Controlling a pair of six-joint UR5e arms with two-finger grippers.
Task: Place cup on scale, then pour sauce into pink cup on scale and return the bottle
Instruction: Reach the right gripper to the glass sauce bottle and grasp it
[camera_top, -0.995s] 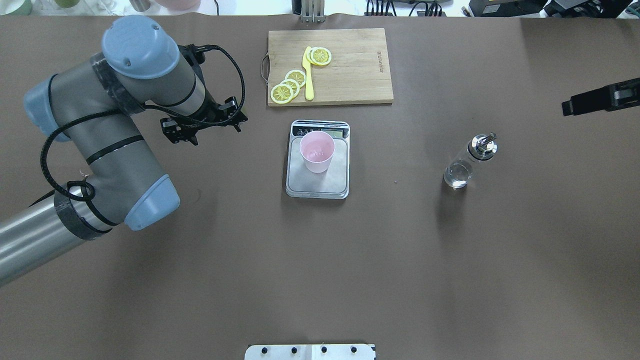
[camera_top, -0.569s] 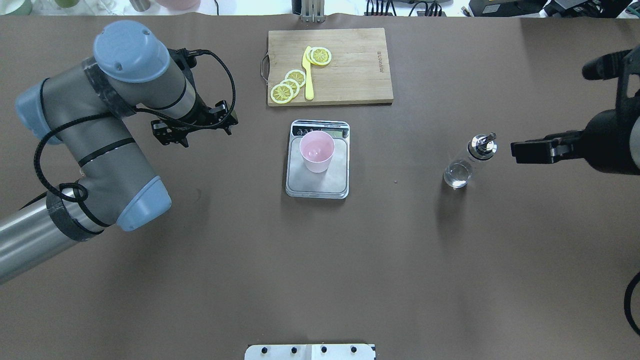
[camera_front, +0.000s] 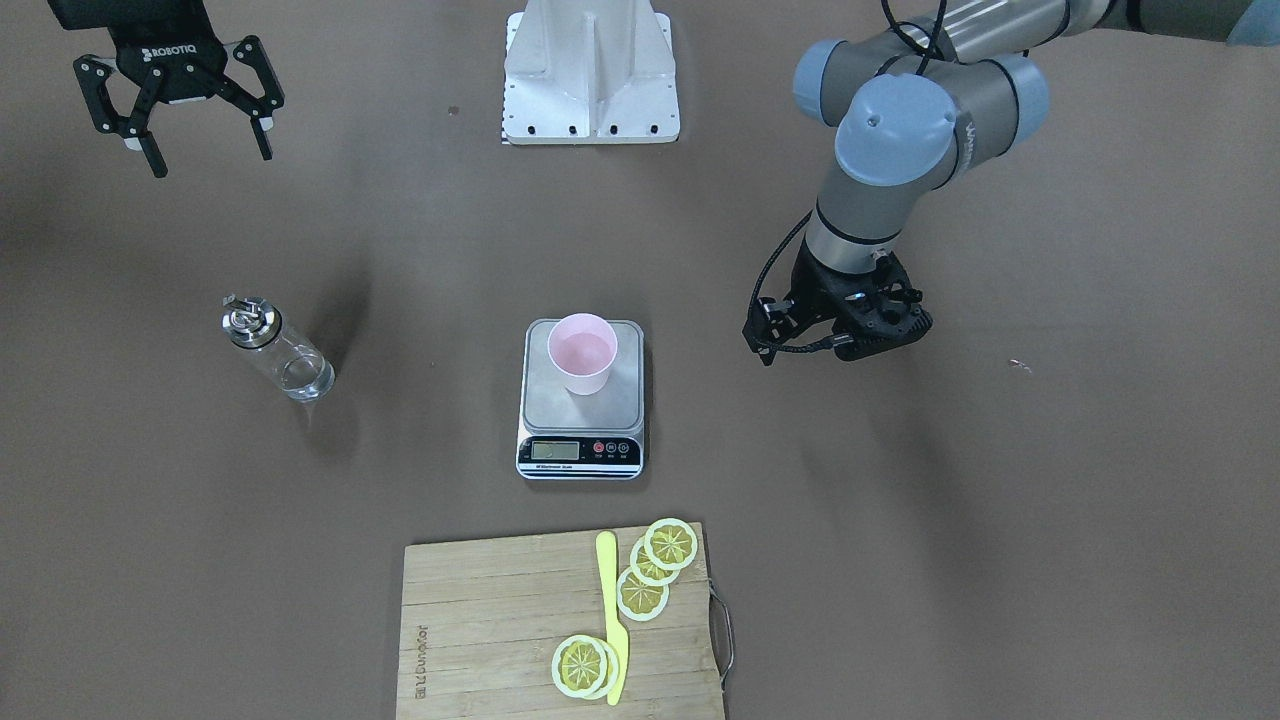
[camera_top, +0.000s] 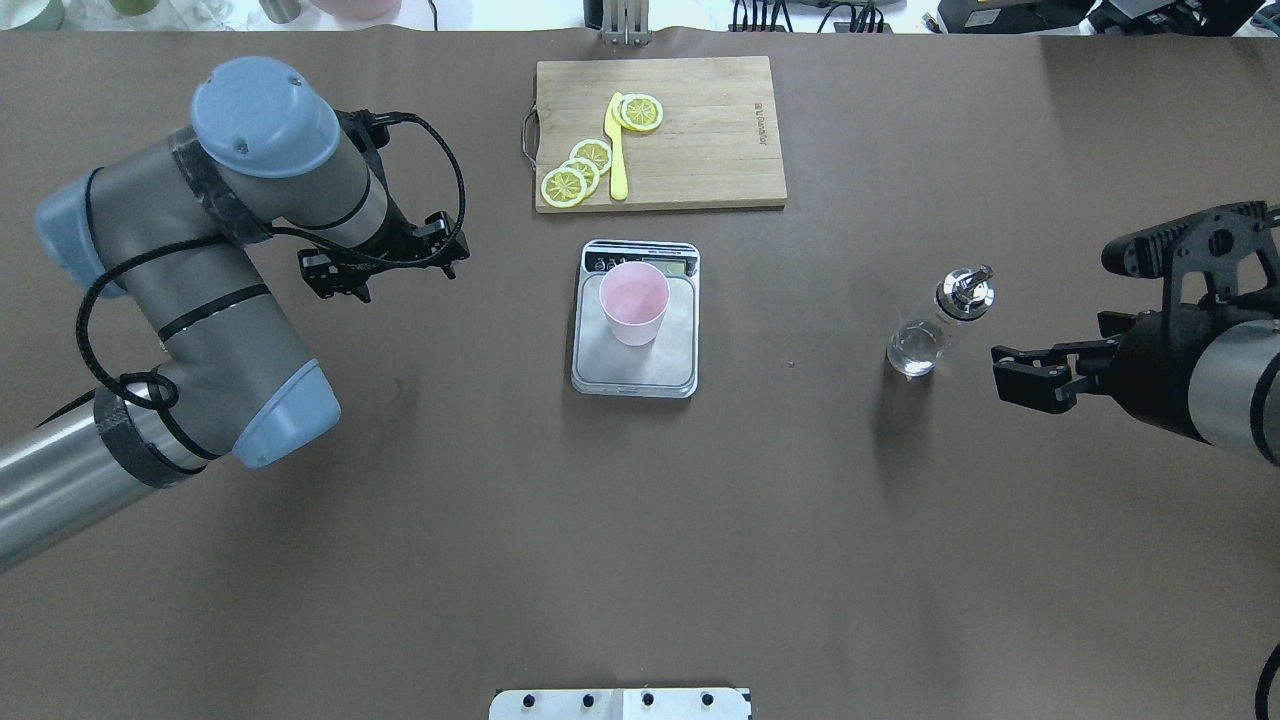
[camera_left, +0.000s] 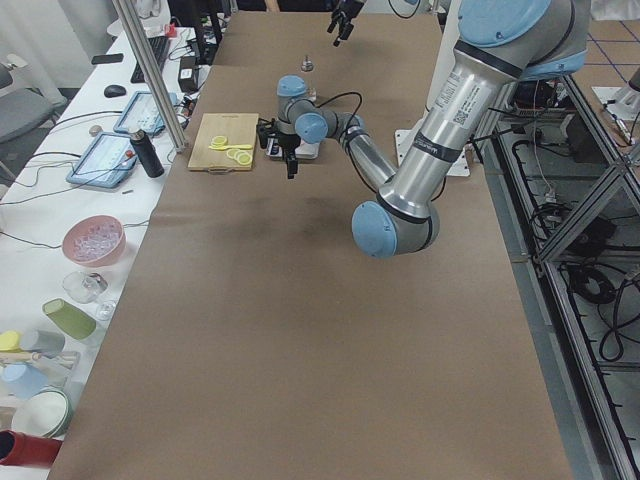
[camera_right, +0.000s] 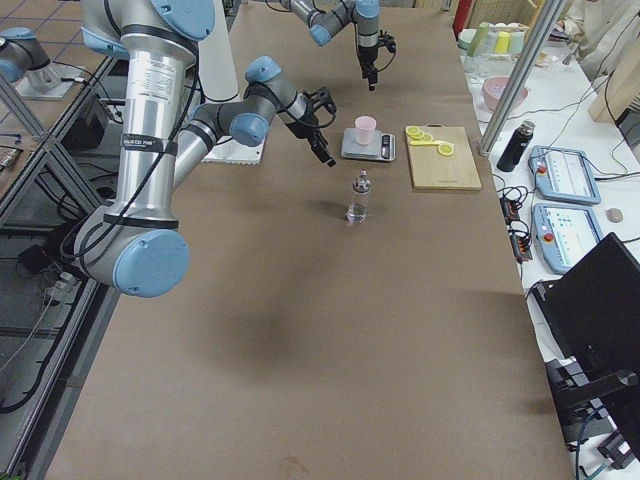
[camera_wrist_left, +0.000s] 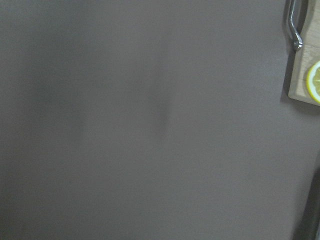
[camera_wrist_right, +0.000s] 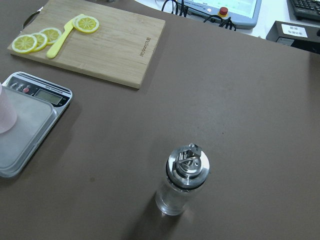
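Two changes you should note: the right pincer (camera_front: 210, 150), spread wide, has come in near the bottle (camera_top: 940, 320), which stands untouched on the surface, right of the scale (camera_top: 640, 372). The left pincer (camera_top: 378, 268), its state I cannot tell, has drawn back from the cup (camera_top: 634, 303) on the scale. I judge that grasping the bottle comes next.

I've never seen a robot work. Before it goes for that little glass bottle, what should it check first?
1. The cup sits on the scale: ok.
2. The bottle stands upright on the table, cap on: ok.
3. The right gripper has its fingers spread and empty: ok.
4. The right gripper is around the bottle: not ok, it is apart, off to one side.
5. The left gripper is away from the scale: ok.
6. The display reads zero: cannot tell, too small.
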